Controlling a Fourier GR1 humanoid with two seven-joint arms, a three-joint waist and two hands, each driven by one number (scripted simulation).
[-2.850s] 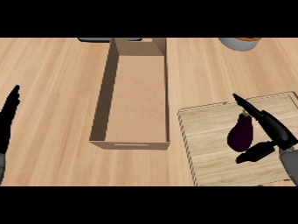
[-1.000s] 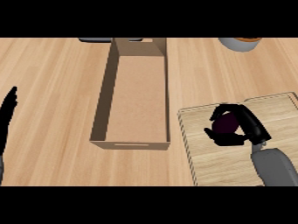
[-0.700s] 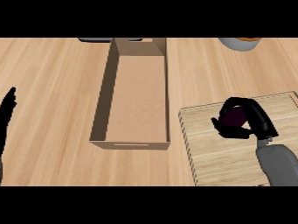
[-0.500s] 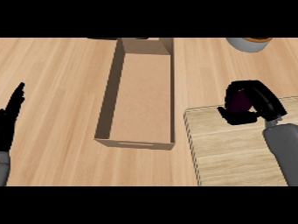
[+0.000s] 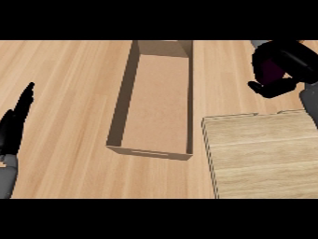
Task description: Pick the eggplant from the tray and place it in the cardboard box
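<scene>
Nearest, my left hand [image 5: 11, 130] rested straight-fingered at the left edge, the tray [image 5: 271, 154] lay bare, and farther off my right hand [image 5: 288, 65] curled round the eggplant [image 5: 273, 70], lifted right of the cardboard box [image 5: 158, 100]; carry step, I judged, next calling for a leftward move over the box.

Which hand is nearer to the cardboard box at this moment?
The right hand. It is up beside the cardboard box, to the right of its far end, curled round the eggplant. The left hand rests open farther off, to the box's left.
</scene>
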